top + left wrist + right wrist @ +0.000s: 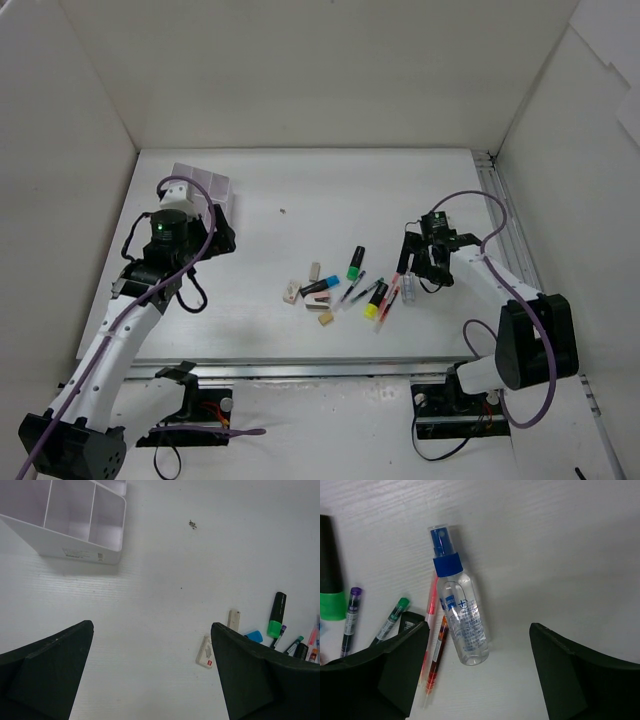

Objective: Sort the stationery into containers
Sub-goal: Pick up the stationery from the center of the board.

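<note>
The stationery lies in a loose cluster mid-table: a green highlighter [356, 263], a blue one [318, 287], a yellow one [376, 301], thin red pens [393, 290], small erasers [291, 292] and a clear blue-capped tube [408, 282]. The white grid box [205, 185] stands at the far left. My right gripper [479, 630] is open above the clear tube [462, 615], which lies between the jaws beside the red pens [432, 640]. My left gripper [152, 630] is open and empty over bare table, between the box [107, 550] and a white eraser [205, 652].
White walls enclose the table on three sides. A small dark speck [284, 211] lies on the table behind the cluster. A metal rail [505, 215] runs along the right edge. A beige eraser [233, 618] and the green highlighter [276, 615] show in the left wrist view.
</note>
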